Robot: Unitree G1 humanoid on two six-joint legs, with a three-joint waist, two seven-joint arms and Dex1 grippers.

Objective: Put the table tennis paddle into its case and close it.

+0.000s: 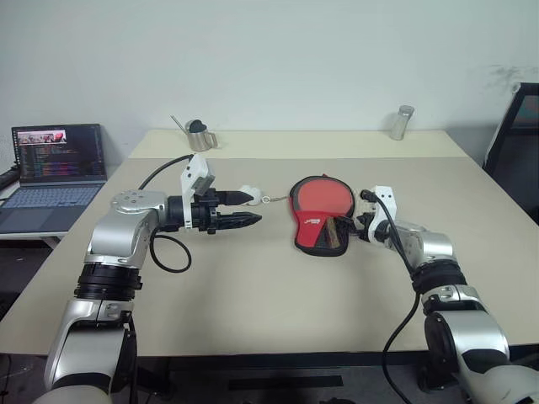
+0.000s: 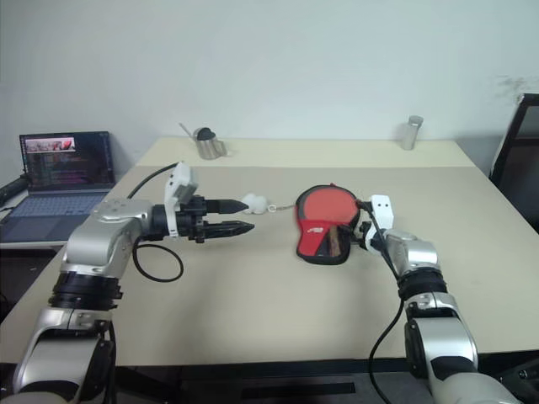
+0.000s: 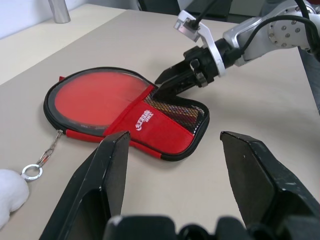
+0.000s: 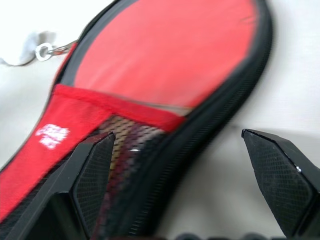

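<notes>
Case [image 1: 320, 217]: flat on the tabletop [image 1: 253, 286], mid-right, paddle [image 3: 95, 97] inside with its red face showing. Right end effector [image 3: 167, 84]: fingers apart, tips at the case's mesh end, possibly touching. Left end effector [image 1: 244, 209]: fingers apart, holding nothing, well left of the case. Between them: white fluffy charm [image 1: 250, 194] on the zip's keyring. Far edge: metal jug [image 1: 200, 135], cup [image 1: 402, 123]

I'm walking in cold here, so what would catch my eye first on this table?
The red-faced table tennis paddle lying in its open black-rimmed red case, mid-table. The open right gripper reaches over the case's mesh handle end, while the open left gripper hangs apart, by a small white plush keyring charm.
</notes>
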